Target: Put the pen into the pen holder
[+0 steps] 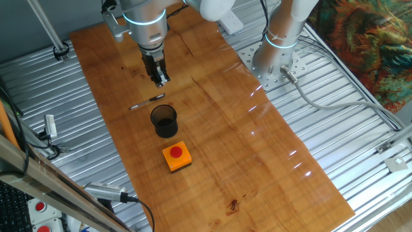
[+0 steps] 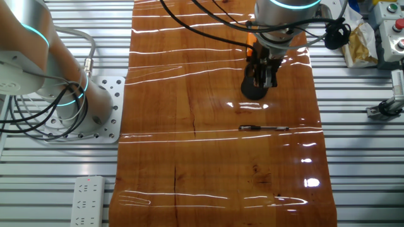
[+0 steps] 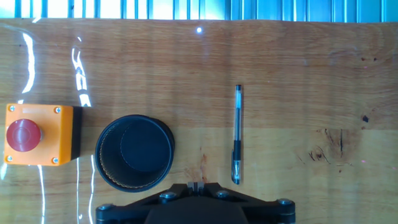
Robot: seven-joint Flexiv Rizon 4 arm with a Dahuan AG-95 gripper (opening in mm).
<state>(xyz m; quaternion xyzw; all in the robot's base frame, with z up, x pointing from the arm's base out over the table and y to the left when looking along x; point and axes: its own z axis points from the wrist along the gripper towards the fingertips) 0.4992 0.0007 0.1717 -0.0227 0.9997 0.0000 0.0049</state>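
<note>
The thin dark pen with a silvery part lies flat on the wooden table, just beyond the black cup pen holder. My gripper hangs above the table a little in front of the pen, with its fingers closed together and nothing between them. In the hand view the pen lies lengthwise to the right of the upright, empty pen holder, and my gripper shows at the bottom edge. In the other fixed view my gripper partly hides the pen holder; the pen lies nearer the camera.
An orange box with a red button stands next to the pen holder, on the side away from the pen; it also shows in the hand view. The arm's base stands beside the wooden board, with cables around.
</note>
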